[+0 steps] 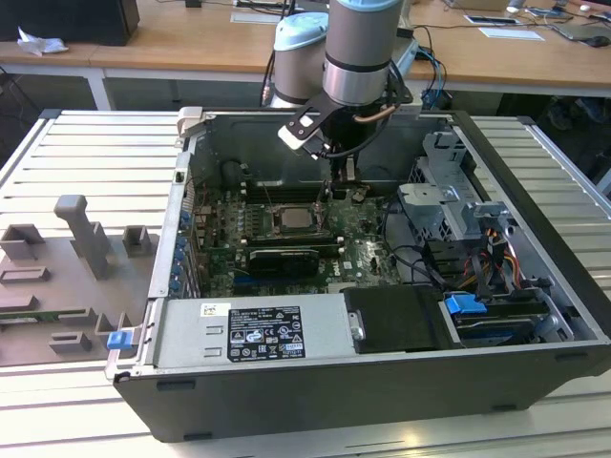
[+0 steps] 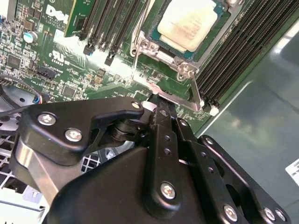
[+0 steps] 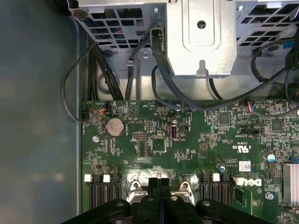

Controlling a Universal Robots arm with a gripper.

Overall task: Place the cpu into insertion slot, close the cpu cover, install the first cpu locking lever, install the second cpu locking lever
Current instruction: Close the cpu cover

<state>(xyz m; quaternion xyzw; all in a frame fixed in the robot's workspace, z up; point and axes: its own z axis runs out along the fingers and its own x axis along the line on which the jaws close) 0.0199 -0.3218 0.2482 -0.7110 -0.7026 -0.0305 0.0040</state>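
Note:
The cpu (image 2: 189, 23) shows its pale metal top inside the insertion slot (image 2: 217, 16) on the green motherboard, also in the exterior view (image 1: 291, 221). The silvery cpu cover (image 2: 168, 58) stands open beside it. One thin lever rod (image 2: 196, 91) runs along the socket's side and another (image 2: 135, 49) along the opposite side. My gripper (image 2: 156, 99) is shut, its tips right at the flat silvery bar beside the socket; I cannot tell whether they touch it. It hangs just beside the socket in the exterior view (image 1: 334, 196) and in the first wrist view (image 3: 159, 184).
Long black memory slots (image 2: 238, 51) flank the socket. A black ribbed card (image 1: 284, 258) lies in front of it. The power supply (image 1: 253, 334), drive cage (image 1: 449, 191), loose cables (image 3: 154, 60) and case walls (image 2: 261, 107) hem the board in. Grey fixtures (image 1: 67, 267) sit outside.

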